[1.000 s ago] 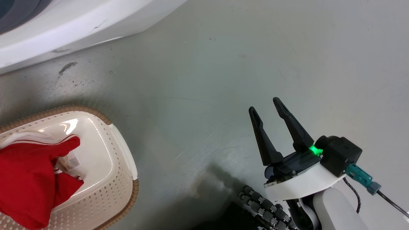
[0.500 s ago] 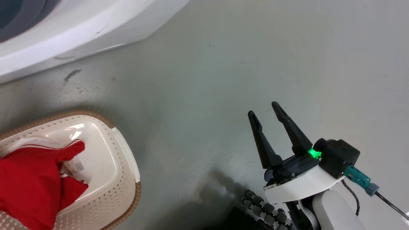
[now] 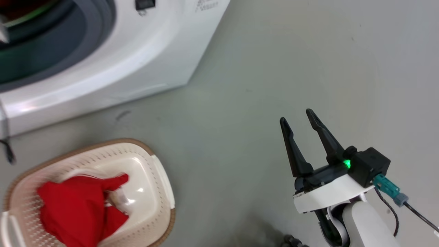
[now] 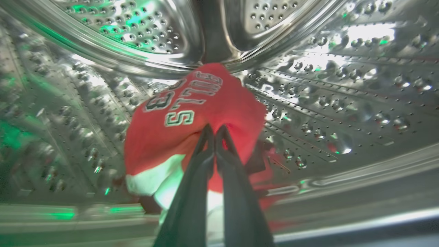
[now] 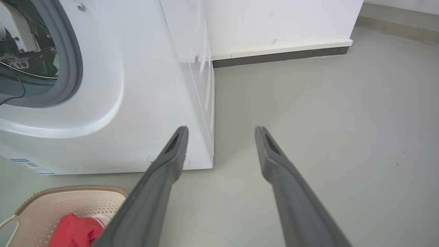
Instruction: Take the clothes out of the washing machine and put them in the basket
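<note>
Inside the perforated steel drum (image 4: 343, 85) of the washing machine (image 3: 137, 61) a red jersey (image 4: 192, 103) with white "BULLS 23" lettering stands bunched up. My left gripper (image 4: 214, 127) has its fingers pressed together on the jersey's middle fold. On the floor in front of the washing machine (image 5: 137, 85) sits the cream basket (image 3: 103, 145), brown-rimmed, with a crumpled red garment (image 3: 75, 209) lying in it. Over bare floor to the right of the basket (image 5: 68, 188) hangs my right gripper (image 3: 296, 116), open and holding nothing; its fingers (image 5: 171, 161) frame the washer's corner.
Grey floor stretches wide to the right of the washer. A white wall with a dark baseboard (image 5: 281, 56) runs behind it. A thin black cable (image 3: 8, 151) hangs at the washer's lower left.
The head camera has swung, so more of the washer front and nearly the whole basket show. The red garment lies unchanged in the basket. My right gripper stays open.
</note>
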{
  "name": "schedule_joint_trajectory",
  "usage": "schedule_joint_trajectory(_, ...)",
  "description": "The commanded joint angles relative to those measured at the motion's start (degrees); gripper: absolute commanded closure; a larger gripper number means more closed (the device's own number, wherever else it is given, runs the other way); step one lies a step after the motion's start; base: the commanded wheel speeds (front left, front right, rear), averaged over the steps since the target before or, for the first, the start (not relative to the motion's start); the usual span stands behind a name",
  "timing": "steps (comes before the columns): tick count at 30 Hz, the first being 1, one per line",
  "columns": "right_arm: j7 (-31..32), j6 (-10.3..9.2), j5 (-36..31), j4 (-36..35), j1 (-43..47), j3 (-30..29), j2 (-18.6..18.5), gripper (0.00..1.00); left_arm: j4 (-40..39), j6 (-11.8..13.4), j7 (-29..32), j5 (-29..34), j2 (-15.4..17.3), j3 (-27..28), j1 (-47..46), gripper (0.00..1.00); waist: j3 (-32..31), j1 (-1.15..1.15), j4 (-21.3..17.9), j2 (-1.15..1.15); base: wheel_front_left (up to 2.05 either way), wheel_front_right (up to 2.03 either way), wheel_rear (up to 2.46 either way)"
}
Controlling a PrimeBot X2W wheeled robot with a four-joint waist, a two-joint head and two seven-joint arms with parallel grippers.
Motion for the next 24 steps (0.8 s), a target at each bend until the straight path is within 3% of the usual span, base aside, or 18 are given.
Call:
schedule_joint_trajectory(1,-0.11,-0.04,-1.22,0.94,1.0,-0.57,-0.08,0.0,0.48,0.01,-2.57,-1.14,-1.8,0.66,4.05,1.0,-6.62,0.0,3.64,0.0,0.0,0.0,0.0)
schedule_joint_trajectory(14,1.84,-0.04,-4.39,2.74,4.09,-3.03,-0.09,0.0,-1.65,0.08,-9.29,-5.05,-7.82,3.5,17.96,1.0,-18.42,0.0,8.13,0.0,0.0,0.0,0.0)
schedule_joint_trajectory(24,3.86,-0.04,-5.18,1.51,7.12,-4.77,-0.08,0.0,-25.27,3.39,-9.45,-2.65,-9.8,9.81,33.8,1.0,-24.79,0.0,10.85,0.0,0.0,0.0,0.0)
